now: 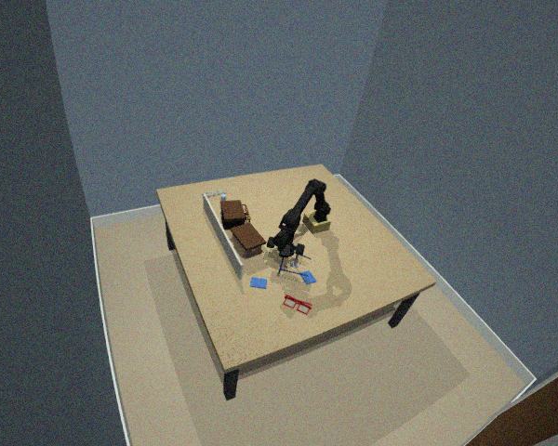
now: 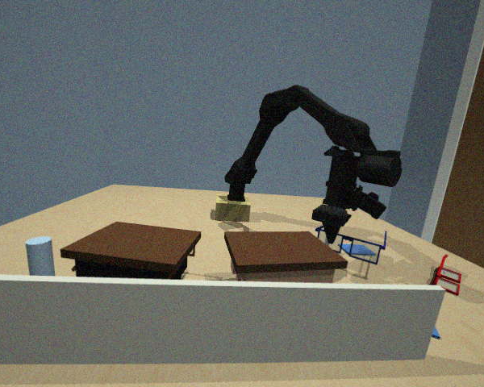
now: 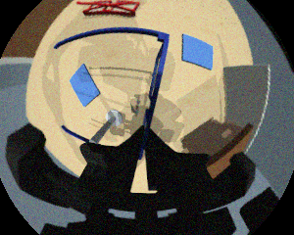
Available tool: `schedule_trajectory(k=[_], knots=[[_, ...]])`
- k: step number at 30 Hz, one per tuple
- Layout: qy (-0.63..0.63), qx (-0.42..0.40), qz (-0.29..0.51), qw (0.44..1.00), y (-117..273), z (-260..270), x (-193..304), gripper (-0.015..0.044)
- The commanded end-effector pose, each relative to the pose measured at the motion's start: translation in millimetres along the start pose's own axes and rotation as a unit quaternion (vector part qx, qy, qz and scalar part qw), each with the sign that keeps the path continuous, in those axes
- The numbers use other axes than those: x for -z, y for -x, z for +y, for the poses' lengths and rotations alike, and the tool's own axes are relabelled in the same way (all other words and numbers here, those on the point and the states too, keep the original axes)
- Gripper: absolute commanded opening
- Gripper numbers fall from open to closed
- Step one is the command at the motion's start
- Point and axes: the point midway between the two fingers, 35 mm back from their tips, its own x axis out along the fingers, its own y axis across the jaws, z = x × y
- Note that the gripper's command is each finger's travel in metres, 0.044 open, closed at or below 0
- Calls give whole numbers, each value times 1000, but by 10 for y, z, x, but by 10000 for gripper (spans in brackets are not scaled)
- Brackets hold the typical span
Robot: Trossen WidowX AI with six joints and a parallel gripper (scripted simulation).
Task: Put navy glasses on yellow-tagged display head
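Observation:
My gripper (image 1: 285,255) (image 2: 331,241) (image 3: 145,128) is shut on the navy glasses (image 1: 291,272) (image 2: 365,243) (image 3: 165,45), by their front near one end, above the table. In the wrist view the front runs away from the fingertips. Both temples are unfolded and point left. Two brown-topped blocks, one dark-bodied (image 1: 232,210) (image 2: 129,242) and one paler-bodied (image 1: 248,236) (image 2: 280,248), stand side by side, away from the glasses. Thin brown frames (image 1: 245,213) show beside the dark one. No yellow tag or head shape can be made out.
A long grey wall (image 1: 221,232) (image 2: 209,325) runs beside the blocks, with a pale blue cylinder (image 1: 223,196) (image 2: 39,255) at one end. Red glasses (image 1: 297,304) (image 2: 447,280) (image 3: 110,7) and two blue cards (image 1: 259,282) (image 3: 197,51) lie on the table. A pale ball-ended rod (image 3: 114,117) is below the gripper.

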Motion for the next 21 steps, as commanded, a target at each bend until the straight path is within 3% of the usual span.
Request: schedule_trajectory(k=[1, 21], knots=[[2, 2, -3, 1000, 17, -15, -31, 0], [2, 3, -3, 1000, 19, -32, -108, 0]])
